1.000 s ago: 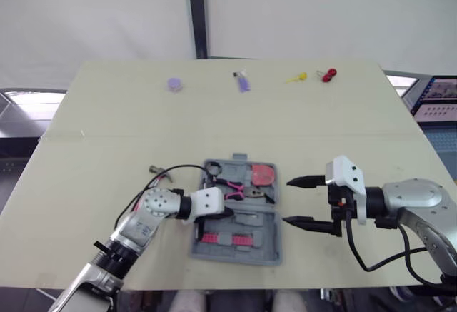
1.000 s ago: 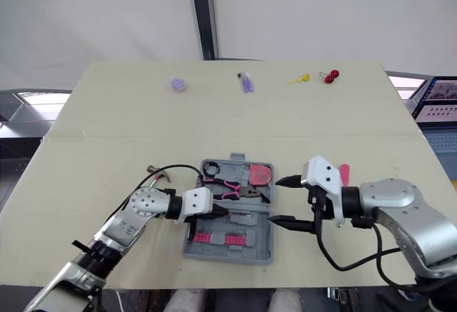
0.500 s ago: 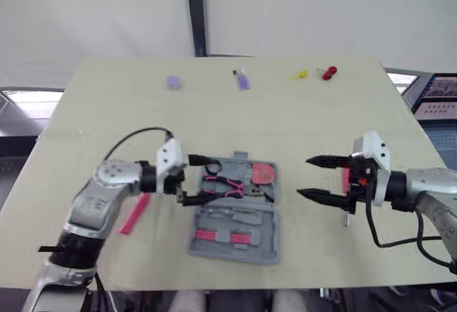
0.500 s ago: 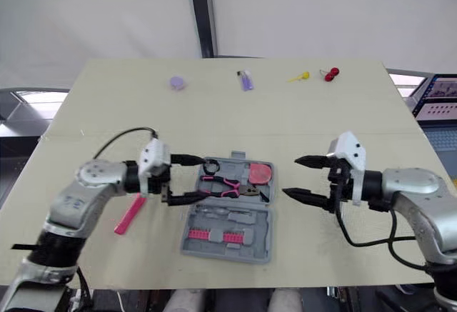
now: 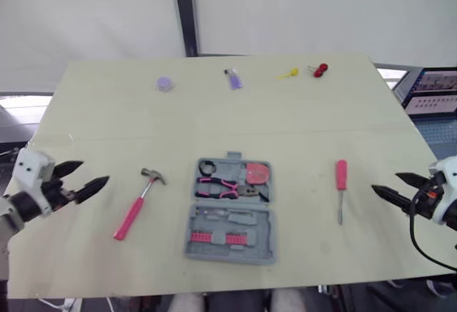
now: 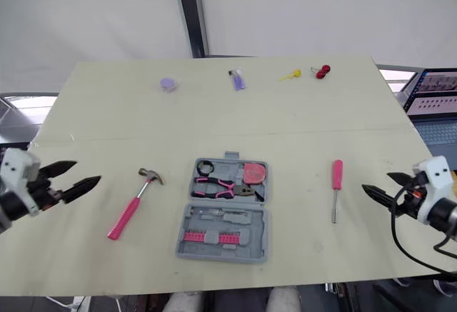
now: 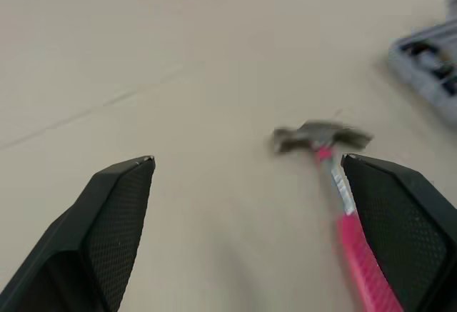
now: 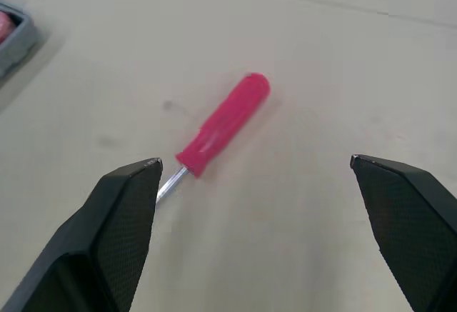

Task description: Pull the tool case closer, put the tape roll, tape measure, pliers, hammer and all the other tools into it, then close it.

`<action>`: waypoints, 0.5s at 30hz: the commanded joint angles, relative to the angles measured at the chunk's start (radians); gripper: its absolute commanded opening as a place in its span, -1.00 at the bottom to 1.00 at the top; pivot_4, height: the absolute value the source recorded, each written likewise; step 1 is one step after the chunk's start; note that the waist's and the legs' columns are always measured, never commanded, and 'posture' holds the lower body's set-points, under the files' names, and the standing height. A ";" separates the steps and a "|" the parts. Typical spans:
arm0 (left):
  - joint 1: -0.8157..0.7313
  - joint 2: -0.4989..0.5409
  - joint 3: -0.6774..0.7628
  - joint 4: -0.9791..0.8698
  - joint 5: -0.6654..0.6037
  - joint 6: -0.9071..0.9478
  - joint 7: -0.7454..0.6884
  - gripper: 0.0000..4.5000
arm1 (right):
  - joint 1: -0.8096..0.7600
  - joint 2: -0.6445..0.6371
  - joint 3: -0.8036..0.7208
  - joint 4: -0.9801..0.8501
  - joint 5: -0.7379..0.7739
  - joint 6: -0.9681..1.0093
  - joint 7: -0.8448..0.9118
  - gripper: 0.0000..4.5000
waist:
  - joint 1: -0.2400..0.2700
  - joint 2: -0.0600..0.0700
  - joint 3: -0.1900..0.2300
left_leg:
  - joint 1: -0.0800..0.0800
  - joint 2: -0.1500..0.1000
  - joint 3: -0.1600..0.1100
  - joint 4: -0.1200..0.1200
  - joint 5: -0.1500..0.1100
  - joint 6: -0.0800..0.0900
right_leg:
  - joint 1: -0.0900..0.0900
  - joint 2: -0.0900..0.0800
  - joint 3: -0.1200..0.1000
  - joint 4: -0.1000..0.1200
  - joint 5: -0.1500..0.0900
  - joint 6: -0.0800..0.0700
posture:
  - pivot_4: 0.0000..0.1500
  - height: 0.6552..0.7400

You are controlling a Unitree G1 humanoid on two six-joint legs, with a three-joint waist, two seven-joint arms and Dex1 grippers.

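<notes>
Left of the open tool case (image 5: 232, 208) lies the hammer (image 5: 139, 201), right of it the screwdriver (image 5: 340, 183), and farther out on either side the left end effector (image 5: 94, 171) and right end effector (image 5: 384, 182) gape empty.

The left end effector (image 5: 93, 172) hangs out left, jaws apart, empty. The right end effector (image 5: 385, 183) hangs out right, likewise.
</notes>
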 commanded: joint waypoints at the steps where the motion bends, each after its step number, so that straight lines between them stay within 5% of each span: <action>1: 0.041 0.021 0.082 0.115 0.046 -0.117 0.045 0.99 | 0.011 0.016 -0.044 0.070 -0.020 -0.066 -0.029 1.00 | -0.002 0.000 0.000 | 0.000 0.000 0.001 0.000 0.000 0.000 | 0.000 0.000 0.000 0.000 0.000 0.000 | 1.00 1.00; 15: 0.133 -0.007 0.117 0.149 0.036 -0.162 0.113 0.99 | -0.028 0.021 -0.029 0.184 -0.048 -0.137 -0.024 1.00 | -0.020 0.000 0.000 | 0.001 0.000 0.001 -0.002 0.000 0.000 | -0.001 0.000 0.000 0.000 0.000 0.000 | 1.00 1.00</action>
